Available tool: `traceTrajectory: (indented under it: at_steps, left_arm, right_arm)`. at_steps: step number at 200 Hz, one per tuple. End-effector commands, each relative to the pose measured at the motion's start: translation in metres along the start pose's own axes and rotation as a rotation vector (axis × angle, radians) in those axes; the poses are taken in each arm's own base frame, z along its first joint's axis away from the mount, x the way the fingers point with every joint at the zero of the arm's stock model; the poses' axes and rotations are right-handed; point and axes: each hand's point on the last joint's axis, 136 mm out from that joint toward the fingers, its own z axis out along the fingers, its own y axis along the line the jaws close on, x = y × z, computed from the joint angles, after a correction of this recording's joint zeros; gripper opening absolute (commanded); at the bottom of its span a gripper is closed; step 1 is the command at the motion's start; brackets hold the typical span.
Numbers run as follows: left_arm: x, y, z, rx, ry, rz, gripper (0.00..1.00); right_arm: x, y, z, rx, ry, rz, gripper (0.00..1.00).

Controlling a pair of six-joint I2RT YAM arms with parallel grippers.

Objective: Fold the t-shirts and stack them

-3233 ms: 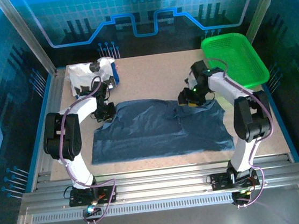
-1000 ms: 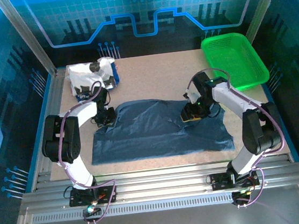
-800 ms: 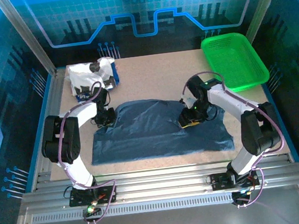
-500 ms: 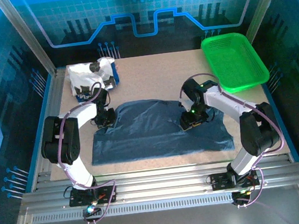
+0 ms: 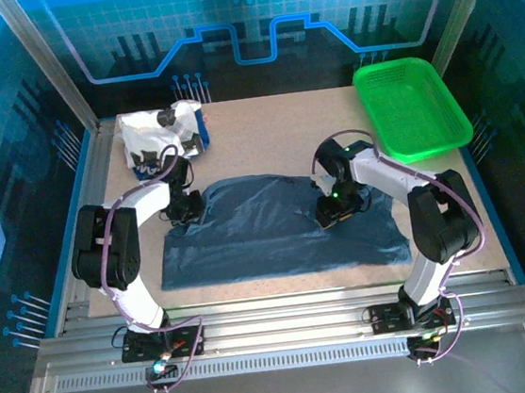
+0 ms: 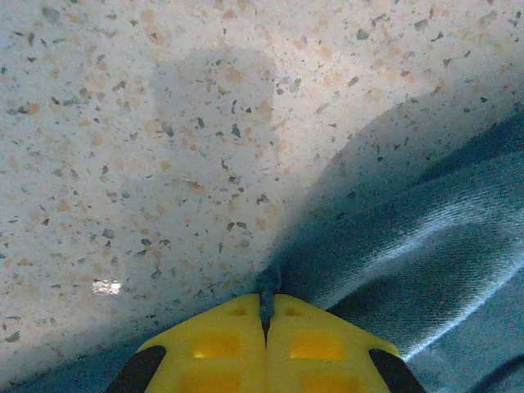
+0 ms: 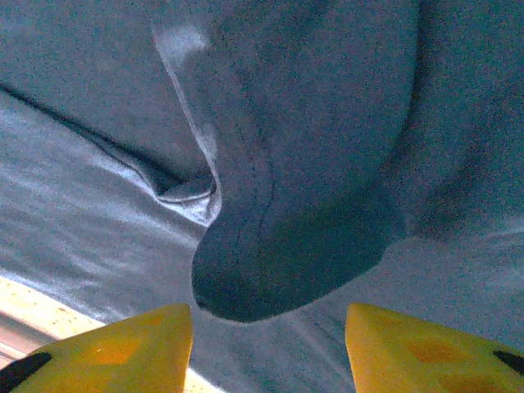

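While the left tool (image 6: 264, 318) pinches the blue shirt (image 5: 249, 241), the right tool (image 7: 268, 327) gapes over it.

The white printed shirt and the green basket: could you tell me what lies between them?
Bare tabletop stretches from the white shirt to the basket, seen in the top external view.

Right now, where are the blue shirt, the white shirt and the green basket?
Large dark slate-blue cloth shirt (image 5: 267, 239), top view, middle of its body.
White cloth shirt with black-and-blue print (image 5: 146, 132), top view, crumpled middle.
Bright green plastic mesh basket (image 5: 414, 108), top view, bare floor.
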Motion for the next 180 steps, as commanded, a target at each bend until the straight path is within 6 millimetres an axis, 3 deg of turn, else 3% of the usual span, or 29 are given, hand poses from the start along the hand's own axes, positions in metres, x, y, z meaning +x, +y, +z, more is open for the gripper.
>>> traceTrajectory:
  at_steps: [1,14,38,61,129,180]
  left_arm:
    - [0.006,-0.001,-0.004,0.007,0.008,-0.011,0.04]
    - [0.006,-0.001,-0.003,0.005,0.01,-0.012,0.03]
    - [0.005,-0.001,-0.003,0.002,0.011,-0.008,0.03]
    - [0.003,-0.001,-0.004,0.001,0.007,-0.006,0.03]
    - [-0.009,-0.007,-0.01,0.006,-0.012,0.001,0.03]
    - [-0.049,-0.028,-0.041,0.053,-0.101,0.014,0.03]
  right_arm:
    - [-0.017,0.003,0.001,0.011,-0.02,-0.031,0.51]
    - [-0.022,0.0,0.004,0.027,-0.017,-0.025,0.46]
    - [-0.027,-0.007,0.006,0.064,-0.004,-0.026,0.15]
    - [-0.032,-0.012,-0.001,0.069,-0.019,-0.031,0.0]
    - [-0.055,-0.018,-0.028,0.06,-0.096,-0.019,0.0]
    - [-0.103,-0.062,-0.061,0.144,-0.219,0.067,0.0]
